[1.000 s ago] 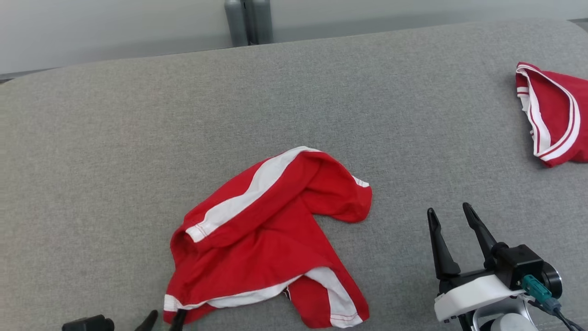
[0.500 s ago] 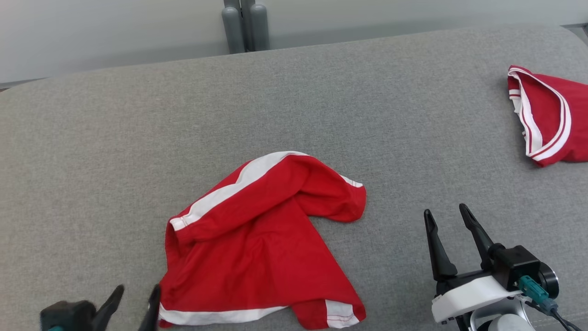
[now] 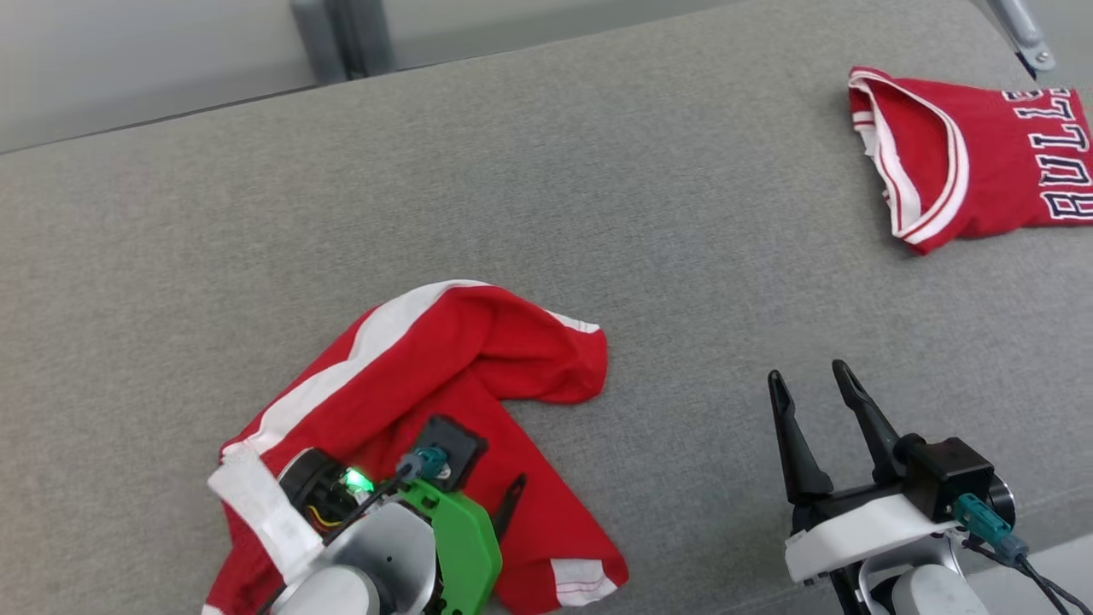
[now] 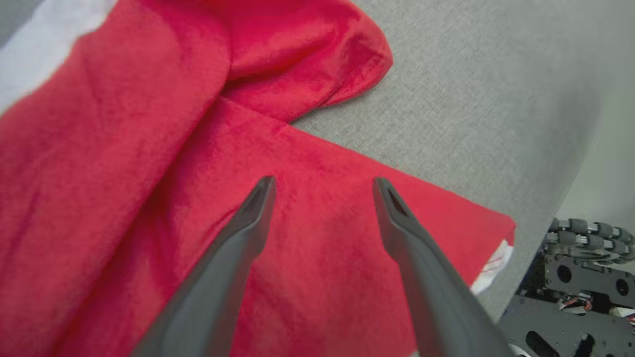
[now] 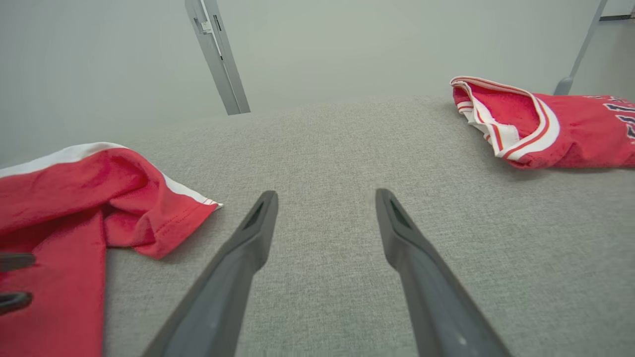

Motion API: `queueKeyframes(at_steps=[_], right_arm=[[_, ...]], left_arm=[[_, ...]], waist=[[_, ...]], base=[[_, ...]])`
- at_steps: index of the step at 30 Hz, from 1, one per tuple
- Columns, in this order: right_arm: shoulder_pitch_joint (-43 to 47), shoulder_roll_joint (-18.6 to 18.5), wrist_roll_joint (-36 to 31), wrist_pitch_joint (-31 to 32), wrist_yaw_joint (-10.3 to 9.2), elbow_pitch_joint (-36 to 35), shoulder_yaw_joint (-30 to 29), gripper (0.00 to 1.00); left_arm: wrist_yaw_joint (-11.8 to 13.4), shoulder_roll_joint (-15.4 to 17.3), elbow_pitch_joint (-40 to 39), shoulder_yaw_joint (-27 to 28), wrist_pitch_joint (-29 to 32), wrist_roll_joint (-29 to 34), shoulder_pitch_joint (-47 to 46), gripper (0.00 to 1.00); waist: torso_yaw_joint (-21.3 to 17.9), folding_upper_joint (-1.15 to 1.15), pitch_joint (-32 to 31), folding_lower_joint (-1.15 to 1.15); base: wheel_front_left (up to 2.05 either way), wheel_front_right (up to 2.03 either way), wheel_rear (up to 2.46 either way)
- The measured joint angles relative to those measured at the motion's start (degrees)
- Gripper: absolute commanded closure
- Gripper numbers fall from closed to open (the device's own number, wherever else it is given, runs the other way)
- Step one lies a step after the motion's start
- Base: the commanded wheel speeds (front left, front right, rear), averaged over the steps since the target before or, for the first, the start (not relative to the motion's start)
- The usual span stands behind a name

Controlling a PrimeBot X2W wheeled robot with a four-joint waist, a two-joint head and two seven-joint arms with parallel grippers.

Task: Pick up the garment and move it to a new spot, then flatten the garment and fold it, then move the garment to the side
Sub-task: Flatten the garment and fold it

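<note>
We see left gripper (image 4: 322,186) spread over red shorts (image 3: 444,359) at near edge; right gripper (image 3: 804,372) spread over bare grey cushion (image 3: 598,188); jersey (image 3: 982,162) far right.

Behind the jaws of the left gripper (image 4: 322,184), the red garment (image 3: 444,359) is partly covered by the wrist (image 3: 376,547). Beyond the jaws of the right gripper (image 3: 807,371), the lettered jersey (image 3: 965,162) is cut off at the edge.
</note>
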Motion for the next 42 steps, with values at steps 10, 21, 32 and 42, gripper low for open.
queueKeyframes(at_steps=[10,21,32,42], right_arm=[[0.98,-0.03,1.79,0.00,-0.01,0.35,-1.09,0.00],[1.12,-0.01,0.34,0.00,-0.02,0.38,-1.53,0.00],[1.10,-0.01,-0.29,0.00,-0.02,0.73,-0.96,0.00],[2.02,0.01,-3.15,0.00,-0.02,-1.34,-3.52,0.00]], left_arm=[[-1.01,-0.85,11.83,-1.54,0.63,-1.80,-3.85,1.00],[9.09,-8.71,17.17,9.07,-20.60,-4.63,-5.61,1.00],[10.71,-12.98,28.92,9.37,-32.82,-10.48,-5.41,0.00],[11.02,-11.55,15.29,16.18,-43.78,-7.44,-1.51,0.00]], waist=[[-6.44,0.00,0.63,0.00],[-4.75,0.00,-0.27,0.00],[-3.81,0.00,-0.94,0.00],[-2.83,0.00,-2.87,0.00]], base=[[0.00,0.00,0.00],[0.00,0.00,0.00],[0.00,0.00,0.00],[0.00,0.00,0.00]])
